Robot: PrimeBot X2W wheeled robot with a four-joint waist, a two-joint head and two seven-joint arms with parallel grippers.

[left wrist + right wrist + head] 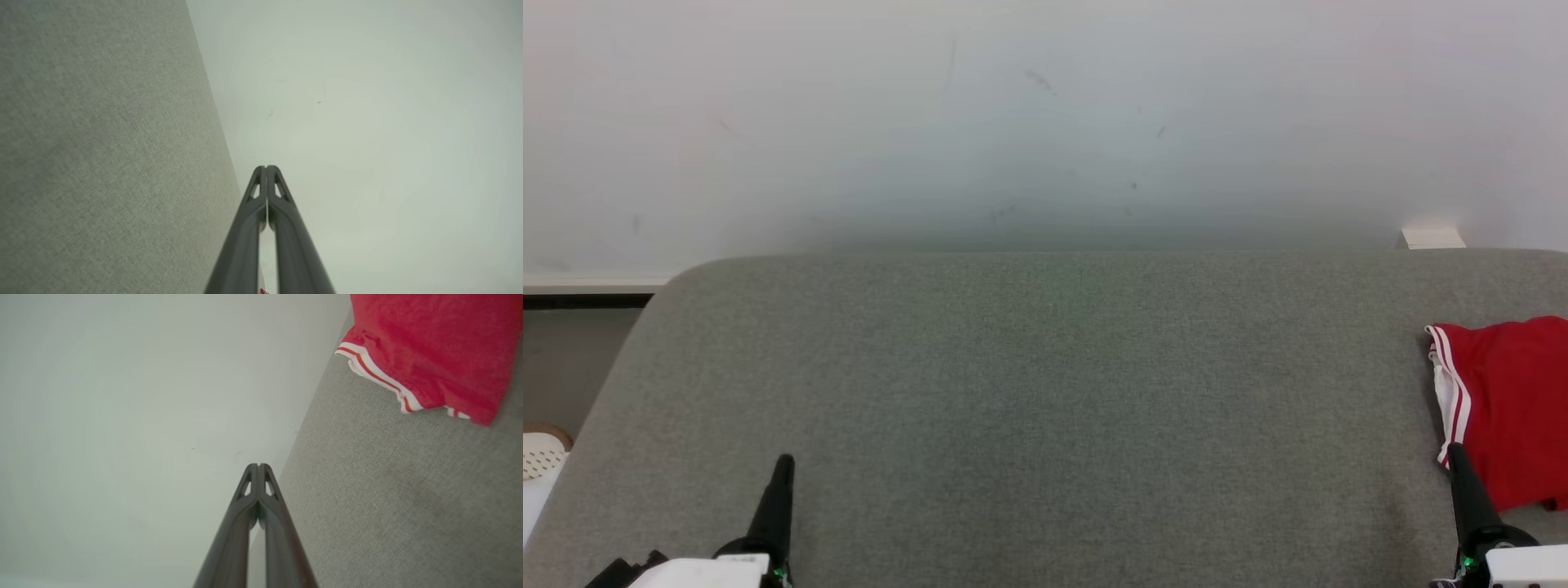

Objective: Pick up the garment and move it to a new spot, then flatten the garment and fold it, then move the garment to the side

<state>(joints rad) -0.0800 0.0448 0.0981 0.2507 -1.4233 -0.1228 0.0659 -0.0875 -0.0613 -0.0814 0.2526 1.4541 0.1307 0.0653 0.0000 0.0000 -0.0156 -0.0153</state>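
Observation:
The garment is red with white and red striped trim, lying in a neat folded shape at the far right of the grey fabric surface, partly cut off by the head view's edge. My right gripper is shut and empty, its tip in front of the garment's near left corner. In the right wrist view the garment lies at the upper right, apart from the shut right gripper. My left gripper rests shut and empty at the lower left; its fingers are pressed together in the left wrist view.
A white wall rises behind the grey surface. A small pale block sits at the back right edge. To the left, the surface's edge drops to the floor, where a white perforated object stands.

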